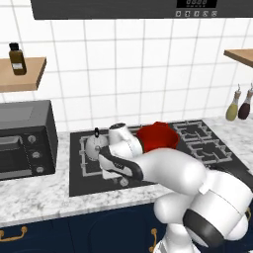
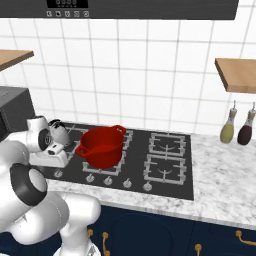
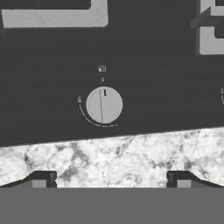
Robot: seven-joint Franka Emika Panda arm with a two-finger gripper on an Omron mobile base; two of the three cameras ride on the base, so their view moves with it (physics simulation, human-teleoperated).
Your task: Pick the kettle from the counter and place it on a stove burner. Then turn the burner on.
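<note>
Kettle (image 1: 94, 145): sitting on the left burner (image 1: 91, 165), beside the red pot (image 1: 158, 137).
Gripper (image 3: 109, 179): hanging spread wide, empty, above the knob (image 3: 104, 105).
Knob handling: likely small, rigid, smooth; pinching across its round rim seems best.

Wide-open pincer (image 3: 110, 180) hangs over the marble surface (image 3: 109, 159) edge, a round grey knob (image 3: 104, 105) dead ahead on the black cooktop (image 3: 144, 65), grate corners (image 3: 57, 15) up top.

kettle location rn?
On the stove burner at the cooktop's left end, the kettle sits left of the red pot, behind the arm in the left base view.
</note>
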